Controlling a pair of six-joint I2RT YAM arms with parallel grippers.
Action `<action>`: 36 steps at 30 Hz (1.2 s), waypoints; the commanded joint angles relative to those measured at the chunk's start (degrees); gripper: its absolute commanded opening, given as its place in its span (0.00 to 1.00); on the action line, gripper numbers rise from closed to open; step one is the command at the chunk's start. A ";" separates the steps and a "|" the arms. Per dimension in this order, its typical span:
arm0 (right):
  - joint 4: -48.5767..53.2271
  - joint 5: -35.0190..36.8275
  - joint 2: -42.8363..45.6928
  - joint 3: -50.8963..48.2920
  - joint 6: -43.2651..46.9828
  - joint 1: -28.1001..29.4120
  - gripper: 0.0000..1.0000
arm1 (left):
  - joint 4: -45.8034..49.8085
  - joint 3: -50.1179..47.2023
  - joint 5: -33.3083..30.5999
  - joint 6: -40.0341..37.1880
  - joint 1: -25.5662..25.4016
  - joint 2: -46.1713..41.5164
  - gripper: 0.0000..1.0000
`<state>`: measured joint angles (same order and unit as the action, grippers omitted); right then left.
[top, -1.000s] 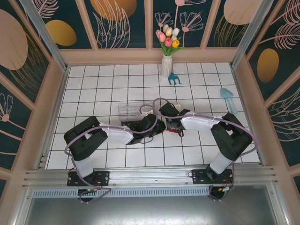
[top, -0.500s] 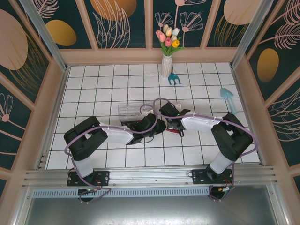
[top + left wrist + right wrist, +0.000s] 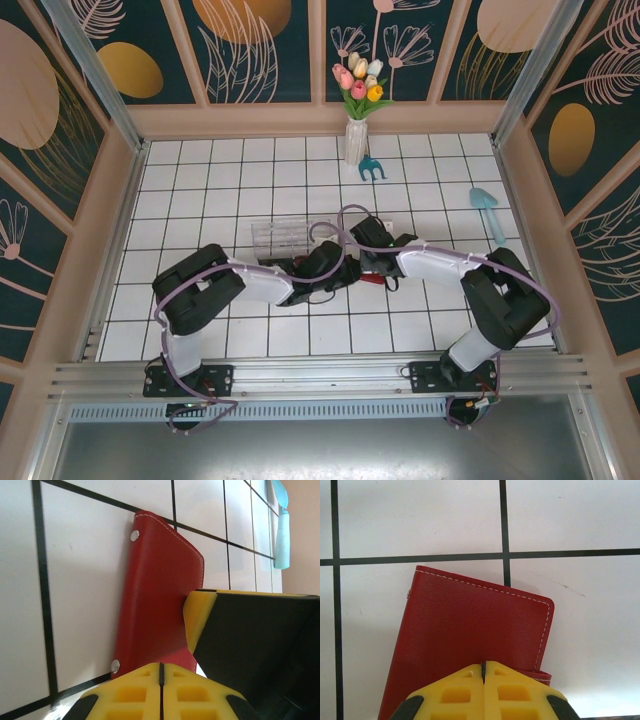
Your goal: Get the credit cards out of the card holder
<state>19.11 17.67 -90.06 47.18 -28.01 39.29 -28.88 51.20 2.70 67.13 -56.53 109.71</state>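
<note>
**Closed card holder lying end-on to the left claw**

The card holder (image 3: 470, 630) lies flat on the white tiled table (image 3: 570, 520) near its middle. It is folded shut with its red stitched cover up. The credit cards are presumably inside, so opening the cover is judged to be the step in hand.

The right gripper (image 3: 483, 680) has its yellow fingers pressed together along a thin seam. Its tips overlap a long edge of the holder, and a lower flap edge (image 3: 541, 675) shows just beside them. It cannot be told whether a thin layer is pinched.

The left gripper (image 3: 161, 680) is likewise drawn together at the holder's near short end.

In each wrist view the holder's long axis runs away from the fingertips, slightly tilted, but only the left claw faces a short end. Two metal snaps (image 3: 134, 534) mark one long edge. In the left wrist view the right claw's yellow tip sits at the other long edge.

Both claws appear to be at or touching the holder, and neither is clearly nearer.
</note>
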 commanded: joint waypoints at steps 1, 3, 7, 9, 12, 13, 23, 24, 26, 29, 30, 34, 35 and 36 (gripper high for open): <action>0.32 -3.64 0.59 -1.44 -0.62 -0.09 0.00 | 0.48 3.66 2.02 -0.19 -0.68 3.18 0.08; 0.14 -3.95 0.77 -1.51 -0.76 -0.18 0.00 | 2.36 4.17 2.31 0.41 -0.67 4.69 0.03; 0.43 -3.63 1.60 -1.77 -1.36 -0.33 0.00 | 9.50 7.40 0.04 2.33 -0.68 6.04 0.00; 0.91 -2.22 3.22 -2.31 -2.10 -0.58 0.00 | 11.31 6.83 -1.01 4.01 -0.67 6.07 0.00; 1.83 -0.58 6.73 -3.59 -3.09 -2.11 0.00 | 13.41 6.25 -2.43 5.36 -0.68 5.51 0.00; 2.19 -0.17 7.84 -4.04 -3.34 -2.76 0.00 | 13.99 6.12 -2.88 5.53 -0.62 5.26 0.00; 3.73 -1.71 17.43 -10.84 -3.93 -10.07 0.00 | 16.07 6.89 -3.94 6.17 -0.52 5.66 0.00; 2.81 -3.06 18.06 -11.55 -3.38 -10.15 0.00 | 14.78 6.84 -3.65 5.35 -0.47 5.16 0.00; 1.62 -4.96 18.97 -12.32 -2.97 -10.02 0.00 | 13.01 6.30 -3.95 4.08 -0.60 3.43 0.00; 0.06 -8.43 18.97 -12.00 -1.11 -9.21 0.00 | 8.64 4.87 -3.64 2.40 -0.57 -0.01 0.00; -0.48 -9.50 18.63 -11.78 -0.49 -8.74 0.00 | 6.53 3.60 -3.01 1.96 -0.58 -0.98 0.00; -2.28 -12.41 16.73 -11.20 0.29 -8.26 0.00 | -1.57 2.20 0.97 1.08 -0.65 -1.88 0.01; -2.33 -12.35 16.07 -11.07 0.24 -7.14 0.00 | -3.55 2.31 2.24 0.62 -0.68 -1.36 0.01; -2.38 -12.22 15.52 -10.92 0.14 -7.04 0.00 | -4.76 2.84 3.66 0.57 -0.62 -0.61 0.01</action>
<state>18.44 7.66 -73.21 35.27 -28.82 31.33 -26.17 53.93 2.46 69.65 -57.01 109.54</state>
